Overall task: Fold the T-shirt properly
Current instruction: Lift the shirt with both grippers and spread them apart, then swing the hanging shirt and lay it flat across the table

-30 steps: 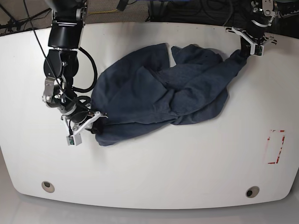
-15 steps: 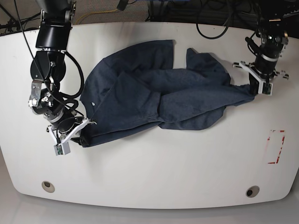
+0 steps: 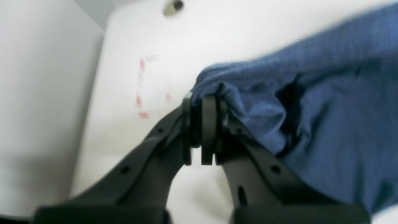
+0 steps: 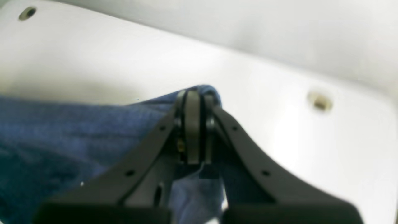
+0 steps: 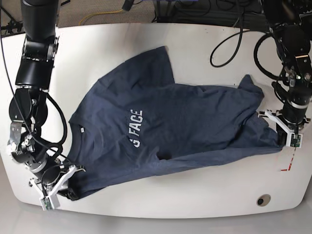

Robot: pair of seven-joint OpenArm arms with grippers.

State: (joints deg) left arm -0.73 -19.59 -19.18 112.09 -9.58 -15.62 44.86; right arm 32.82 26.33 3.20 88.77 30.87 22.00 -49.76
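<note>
The soft, limp T-shirt [image 5: 161,131] had its front edge stretched above the white table [image 5: 161,209] between its two front corners, the left gripper [image 5: 286,135] and right gripper [image 5: 63,187] each clamped on a pinched edge, a sound hold judging by how the cloth sagged and creased.

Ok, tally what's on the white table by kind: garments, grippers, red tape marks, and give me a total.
T-shirt: 1
Grippers: 2, left gripper and right gripper, each shut on the shirt
Red tape mark: 1
Total: 4
</note>
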